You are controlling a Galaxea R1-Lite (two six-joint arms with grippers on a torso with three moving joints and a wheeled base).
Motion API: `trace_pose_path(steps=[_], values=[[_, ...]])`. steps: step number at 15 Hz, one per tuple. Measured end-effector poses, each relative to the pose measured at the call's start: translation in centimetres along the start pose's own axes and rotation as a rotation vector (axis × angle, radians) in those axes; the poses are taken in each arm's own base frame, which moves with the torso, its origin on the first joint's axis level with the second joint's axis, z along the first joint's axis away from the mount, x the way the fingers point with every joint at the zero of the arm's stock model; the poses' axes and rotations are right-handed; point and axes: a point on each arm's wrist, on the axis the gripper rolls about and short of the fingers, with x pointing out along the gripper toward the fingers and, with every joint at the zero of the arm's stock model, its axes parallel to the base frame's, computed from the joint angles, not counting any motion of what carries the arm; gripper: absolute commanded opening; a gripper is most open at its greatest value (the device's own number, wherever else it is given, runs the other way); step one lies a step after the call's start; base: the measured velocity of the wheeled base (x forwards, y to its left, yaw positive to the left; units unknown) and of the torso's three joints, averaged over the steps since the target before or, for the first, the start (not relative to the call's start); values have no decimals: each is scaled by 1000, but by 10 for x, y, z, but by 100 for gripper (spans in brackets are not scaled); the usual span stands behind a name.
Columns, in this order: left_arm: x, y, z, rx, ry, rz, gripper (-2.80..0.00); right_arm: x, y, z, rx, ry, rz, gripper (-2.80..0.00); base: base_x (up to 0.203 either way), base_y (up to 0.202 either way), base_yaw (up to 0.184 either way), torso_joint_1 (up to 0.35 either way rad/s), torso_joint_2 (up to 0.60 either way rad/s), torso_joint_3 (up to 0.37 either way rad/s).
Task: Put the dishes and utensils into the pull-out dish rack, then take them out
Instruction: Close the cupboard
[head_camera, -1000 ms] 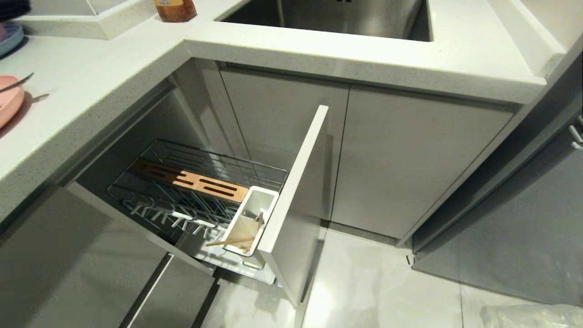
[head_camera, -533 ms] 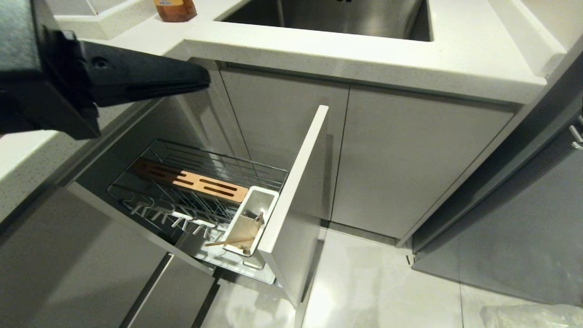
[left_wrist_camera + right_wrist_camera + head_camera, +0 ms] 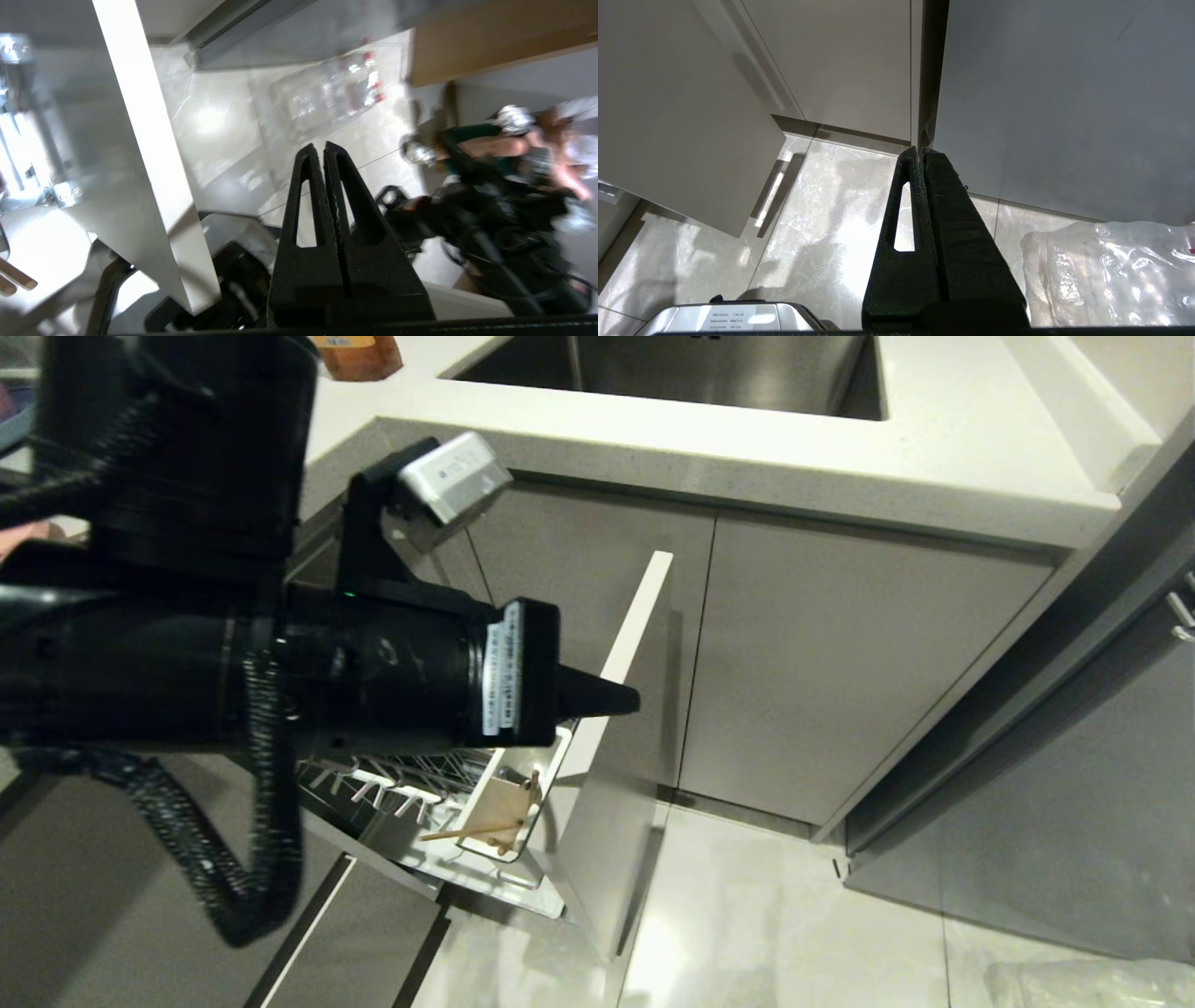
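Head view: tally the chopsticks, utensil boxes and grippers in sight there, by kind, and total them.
Chopsticks: 2
White utensil box: 1
Left gripper: 1
Total: 4

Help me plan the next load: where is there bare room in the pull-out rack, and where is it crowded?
Bare: the white pegs beside the utensil box; the counter strip before the sink. Crowded: the box, with chopsticks, near the shut left gripper. The arm hides the rest. Right gripper parked near the floor.
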Motion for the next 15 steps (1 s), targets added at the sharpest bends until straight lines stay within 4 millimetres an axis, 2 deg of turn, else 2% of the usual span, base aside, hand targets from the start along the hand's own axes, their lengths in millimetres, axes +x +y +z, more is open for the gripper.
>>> trace_pose_path(steps=[3,7,10,15], values=[[34,0,-7,13,19,152,-280,0,0,0,0,0,0,-280,0,0,0,0,0,0],[61,3,-12,35,8,330,-280,0,0,0,0,0,0,-280,0,0,0,0,0,0],[69,5,-13,45,-4,399,-280,0,0,0,0,0,0,-280,0,0,0,0,0,0],[70,6,-11,50,-39,465,-280,0,0,0,0,0,0,-280,0,0,0,0,0,0]])
